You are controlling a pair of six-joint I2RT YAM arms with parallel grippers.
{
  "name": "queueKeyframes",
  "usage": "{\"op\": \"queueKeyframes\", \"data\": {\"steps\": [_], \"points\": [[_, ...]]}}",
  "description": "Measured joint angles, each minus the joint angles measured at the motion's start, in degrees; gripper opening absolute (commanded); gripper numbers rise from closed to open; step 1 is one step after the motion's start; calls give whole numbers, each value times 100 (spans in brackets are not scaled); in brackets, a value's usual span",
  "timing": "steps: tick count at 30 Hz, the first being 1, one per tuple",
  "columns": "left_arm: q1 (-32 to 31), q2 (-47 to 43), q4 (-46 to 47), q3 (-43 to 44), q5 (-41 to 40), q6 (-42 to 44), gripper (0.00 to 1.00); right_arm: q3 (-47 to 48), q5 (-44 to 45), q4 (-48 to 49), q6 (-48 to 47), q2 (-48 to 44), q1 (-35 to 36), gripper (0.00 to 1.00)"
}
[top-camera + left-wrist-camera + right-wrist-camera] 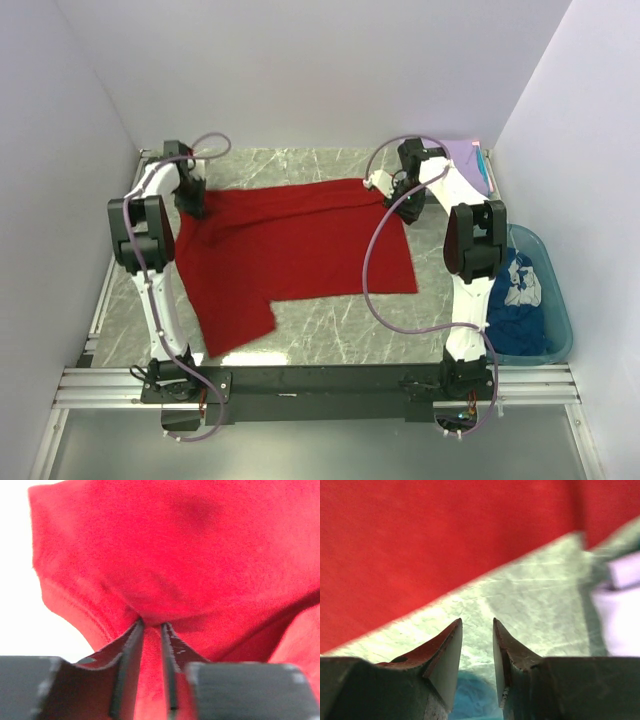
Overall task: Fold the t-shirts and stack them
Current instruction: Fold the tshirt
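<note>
The red t-shirt (290, 250) lies spread across the marble table, one sleeve pointing toward the front. My left gripper (195, 208) is at its far left corner. In the left wrist view that gripper (151, 624) is slightly open and letting go of the red cloth (175, 555). My right gripper (398, 205) hovers at the shirt's far right corner. In the right wrist view it (477, 621) stands open over bare table with nothing between its fingers, just off the red hem (420, 545). A lavender t-shirt (468, 160) lies at the back right. The dark blue printed t-shirt (515, 290) sits in the tub.
The translucent teal tub (560, 310) stands at the right edge beside the right arm. White walls close in the table on three sides. Bare marble (330, 330) shows in front of the red shirt. The lavender cloth (620, 610) lies close to the right gripper.
</note>
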Motion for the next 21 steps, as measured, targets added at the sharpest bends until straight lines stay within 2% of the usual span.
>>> {"op": "queueKeyframes", "data": {"steps": [2, 5, 8, 13, 16, 21], "points": [[81, 439, 0, 756, -15, 20, 39, 251, -22, -79, 208, 28, 13, 39], [214, 581, 103, 1019, 59, 168, 49, 625, -74, -107, 498, 70, 26, 39], [323, 428, 103, 876, 354, 361, 53, 953, -160, -162, 782, 107, 37, 38], [348, -352, -4, 433, 1211, 732, 60, 1624, -330, -240, 1290, 382, 66, 39], [243, -581, -90, 629, 1698, 868, 62, 1910, -404, -225, 1620, 654, 92, 38], [-170, -398, -203, 1226, 2173, 1008, 67, 2033, -439, -151, 2059, 1027, 160, 39]]}}
